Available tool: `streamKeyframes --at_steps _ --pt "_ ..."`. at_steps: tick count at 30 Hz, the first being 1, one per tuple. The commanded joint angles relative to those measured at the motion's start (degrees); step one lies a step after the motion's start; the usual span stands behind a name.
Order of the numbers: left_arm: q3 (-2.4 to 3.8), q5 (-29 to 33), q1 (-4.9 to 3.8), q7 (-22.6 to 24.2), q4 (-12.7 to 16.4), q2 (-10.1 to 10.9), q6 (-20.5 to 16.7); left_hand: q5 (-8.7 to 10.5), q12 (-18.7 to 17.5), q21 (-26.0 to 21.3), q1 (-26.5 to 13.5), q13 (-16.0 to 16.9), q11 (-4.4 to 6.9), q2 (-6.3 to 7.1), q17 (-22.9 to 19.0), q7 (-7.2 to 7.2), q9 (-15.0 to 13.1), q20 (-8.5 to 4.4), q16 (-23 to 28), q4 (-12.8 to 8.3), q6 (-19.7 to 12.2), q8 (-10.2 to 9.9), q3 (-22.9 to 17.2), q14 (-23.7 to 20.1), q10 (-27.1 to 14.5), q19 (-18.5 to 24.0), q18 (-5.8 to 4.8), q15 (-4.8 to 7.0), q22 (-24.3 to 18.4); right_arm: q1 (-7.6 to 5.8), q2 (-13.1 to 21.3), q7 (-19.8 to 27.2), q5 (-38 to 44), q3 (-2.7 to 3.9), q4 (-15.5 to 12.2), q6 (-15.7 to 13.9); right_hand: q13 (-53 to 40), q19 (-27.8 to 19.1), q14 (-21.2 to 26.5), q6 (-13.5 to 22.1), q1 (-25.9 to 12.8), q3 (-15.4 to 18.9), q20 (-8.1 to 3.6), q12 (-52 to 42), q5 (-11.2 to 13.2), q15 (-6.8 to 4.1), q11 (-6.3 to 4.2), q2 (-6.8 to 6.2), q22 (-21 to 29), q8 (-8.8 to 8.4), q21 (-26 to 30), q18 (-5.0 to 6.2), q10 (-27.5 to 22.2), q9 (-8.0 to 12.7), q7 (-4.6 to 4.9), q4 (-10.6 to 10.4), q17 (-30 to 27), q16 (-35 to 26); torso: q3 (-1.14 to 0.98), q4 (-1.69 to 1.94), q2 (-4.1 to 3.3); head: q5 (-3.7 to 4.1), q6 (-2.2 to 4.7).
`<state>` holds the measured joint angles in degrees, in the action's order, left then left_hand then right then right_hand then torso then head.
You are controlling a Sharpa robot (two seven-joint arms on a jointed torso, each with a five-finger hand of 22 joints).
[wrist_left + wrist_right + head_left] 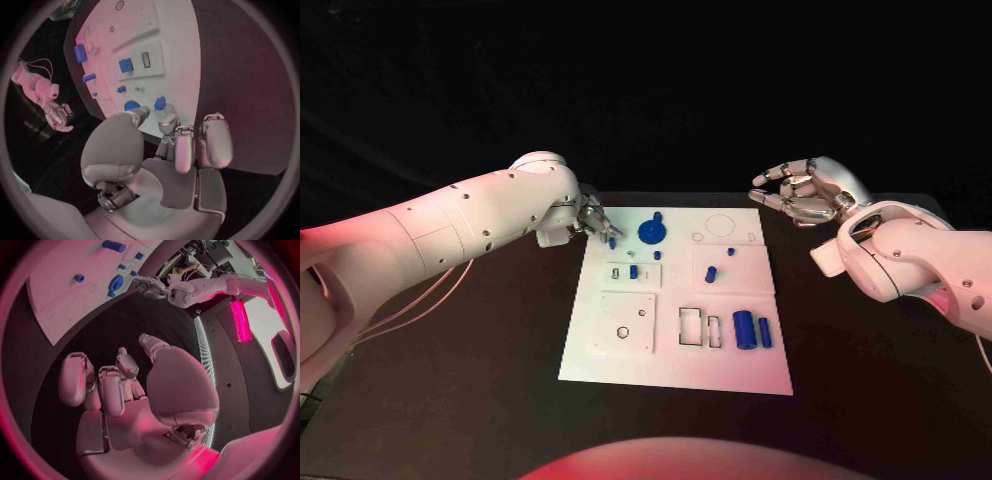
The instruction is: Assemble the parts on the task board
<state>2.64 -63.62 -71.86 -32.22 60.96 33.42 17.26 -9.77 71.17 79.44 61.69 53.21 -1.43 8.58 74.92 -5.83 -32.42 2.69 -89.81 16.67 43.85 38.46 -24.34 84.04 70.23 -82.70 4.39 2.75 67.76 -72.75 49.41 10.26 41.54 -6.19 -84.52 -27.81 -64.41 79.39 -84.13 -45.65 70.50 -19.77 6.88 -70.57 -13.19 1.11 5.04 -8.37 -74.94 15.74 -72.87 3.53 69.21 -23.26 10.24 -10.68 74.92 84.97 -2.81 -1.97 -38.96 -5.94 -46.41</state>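
Parts (746, 329) on task board (625, 368), mid-table (473, 400).

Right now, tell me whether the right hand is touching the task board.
Apart. The head view shows the right hand raised off the task board's far right corner, holding nothing; the right wrist view shows bare black table between its fingers and the board.

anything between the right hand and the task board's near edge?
No. In the head view, only bare black table lies between the right hand and the right edge of the task board. The right wrist view shows the same dark stretch below its fingers.
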Motion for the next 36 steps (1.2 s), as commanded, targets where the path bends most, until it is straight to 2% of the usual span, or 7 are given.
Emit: streamKeyframes --at_steps 1,9,13,24,29,30,36 --pt "0.0 0.6 -0.1 0.7 0.0 -0.1 0.7 -0.24 0.1 -0.1 1.6 -0.1 0.0 -0.75 15.1 -0.06 0.4 0.33 -0.2 -0.2 0.6 0.1 -0.6 6.0 -0.3 0.1 -0.11 -0.35 0.1 0.05 -0.1 0.5 0.2 0.0 0.0 0.6 0.0 -0.3 -3.0 0.3 -0.4 -0.1 -0.12 0.1 -0.2 -0.36 0.07 -0.05 -1.7 0.27 0.4 0.88 -0.2 0.1 -0.26 -0.3 3.5 -0.2 0.0 -0.03 0.0 -0.04 0.0" --pt "-0.03 0.9 -0.1 1.0 -0.1 -0.2 0.7 -0.2 0.2 0.0 3.2 0.0 0.06 -1.17 15.1 0.0 0.7 0.35 -0.2 -0.3 0.9 0.1 -1.2 6.0 -0.3 0.1 -0.13 -0.31 0.2 0.07 -0.1 0.5 0.2 0.0 0.0 0.6 0.0 -0.3 -3.0 0.3 -0.4 -0.1 -0.12 0.1 -0.2 -0.36 0.07 -0.05 -1.7 0.27 0.4 0.88 -0.2 0.1 -0.26 -0.3 3.5 -0.2 0.01 0.01 -0.02 0.01 -0.06" --pt "-0.1 1.1 -0.09 1.2 -0.3 -0.3 0.8 -0.08 0.3 0.0 5.8 -0.1 0.21 -1.68 15.1 0.16 1.1 0.31 -0.2 -0.9 1.1 0.2 -2.4 6.0 -0.2 0.1 -0.14 -0.19 0.3 0.08 -0.1 0.5 0.2 0.0 0.0 0.6 0.0 -0.3 -3.0 0.3 -0.4 -0.1 -0.13 0.1 -0.3 -0.37 0.06 0.0 -1.8 0.32 0.4 0.88 -0.2 0.1 -0.27 -0.4 3.5 -0.3 0.01 -0.04 -0.01 -0.01 -0.13" --pt "-0.23 1.5 -0.08 1.5 -0.4 -0.3 1.2 0.02 0.6 0.1 8.3 0.4 0.63 -1.96 15.1 0.66 1.3 0.2 -0.2 -1.5 2.2 0.8 -3.9 6.0 0.3 0.0 -0.17 0.12 0.5 0.1 -0.1 0.5 0.2 0.0 0.0 0.6 0.0 -0.3 -3.0 0.3 -0.4 -0.1 -0.13 0.1 -0.3 -0.37 0.06 0.0 -1.8 0.32 0.4 0.88 -0.2 0.1 -0.27 -0.4 3.5 -0.3 0.0 0.0 0.02 -0.02 -0.31" --pt "-0.25 1.8 -0.08 1.6 -0.4 -0.3 0.9 0.15 0.5 0.2 11.0 0.3 1.05 -2.96 15.1 1.07 1.3 -0.13 -0.2 -3.1 2.3 1.2 -7.1 6.0 0.5 0.0 -0.17 0.53 0.6 0.1 -0.1 0.5 0.2 0.0 0.0 0.6 0.0 -0.3 -3.0 0.3 -0.4 -0.1 -0.13 0.1 -0.3 -0.37 0.06 0.0 -1.8 0.32 0.4 0.88 -0.2 0.1 -0.27 -0.4 3.5 -0.3 0.0 -0.01 0.01 -0.05 -0.34" --pt "-0.25 1.8 -0.08 1.6 -0.4 -0.3 0.9 0.05 0.4 0.1 12.2 0.2 1.1 -3.18 15.1 1.08 1.3 -0.24 -0.2 -4.2 2.0 1.3 -9.0 6.0 0.4 0.0 -0.16 0.63 0.6 0.1 -0.1 0.5 0.2 0.0 0.0 0.6 0.0 -0.3 -3.0 0.3 -0.4 -0.1 -0.13 0.1 -0.3 -0.37 0.06 0.0 -1.8 0.32 0.4 0.88 -0.2 0.1 -0.27 -0.4 3.5 -0.3 -0.01 -0.02 0.01 -0.06 -0.35" --pt "-0.27 2.1 -0.07 1.8 -0.3 0.0 0.4 0.03 0.2 0.2 12.1 0.1 0.77 -2.16 15.1 0.6 0.1 -0.01 -0.2 -8.0 1.3 3.3 -18.8 6.0 0.8 0.1 -0.18 0.32 0.7 0.11 -0.2 0.6 0.2 0.0 0.1 0.6 0.0 -0.3 -3.0 0.3 -0.4 -0.1 -0.13 0.1 -0.3 -0.37 0.06 0.0 -1.8 0.32 0.4 0.88 -0.2 0.1 -0.27 -0.4 3.5 -0.3 0.01 -0.07 0.01 -0.09 -0.36"
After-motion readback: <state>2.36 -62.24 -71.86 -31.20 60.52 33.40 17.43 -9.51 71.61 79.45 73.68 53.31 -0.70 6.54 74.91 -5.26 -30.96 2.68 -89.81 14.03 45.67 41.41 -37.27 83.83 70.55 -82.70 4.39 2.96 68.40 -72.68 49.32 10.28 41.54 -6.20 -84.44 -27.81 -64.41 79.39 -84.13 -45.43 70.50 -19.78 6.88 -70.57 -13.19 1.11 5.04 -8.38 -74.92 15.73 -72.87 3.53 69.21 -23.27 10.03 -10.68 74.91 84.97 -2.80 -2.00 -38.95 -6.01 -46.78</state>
